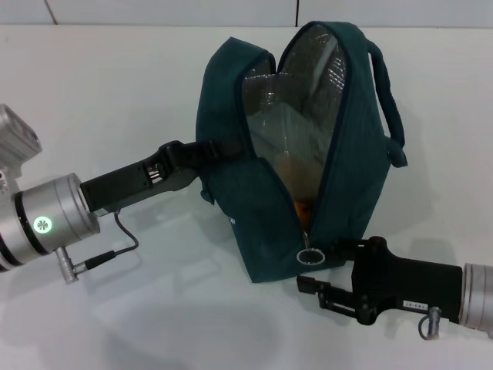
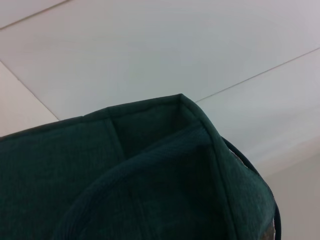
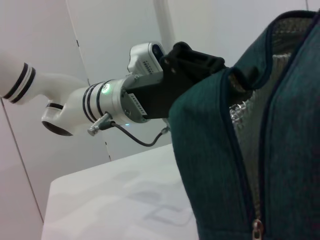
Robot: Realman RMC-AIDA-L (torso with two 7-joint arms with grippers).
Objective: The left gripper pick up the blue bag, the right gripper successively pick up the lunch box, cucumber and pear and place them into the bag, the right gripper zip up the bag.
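The black two-fingered left gripper [image 1: 206, 150] is clenched on the side fabric at nine o'clock of the dark teal fabric blue bag [image 1: 269, 223], standing upright and unzipped. The black labelled right gripper [image 1: 323, 254] is closing on the ring zipper pull [image 1: 310, 256] at the bag's six o'clock. Inside, something yellow-orange, the pear [image 1: 303, 206], shows.

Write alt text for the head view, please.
The blue bag stands on the white table, its zipper open. The left gripper holds its side, and the right gripper sits at the ring zipper pull.
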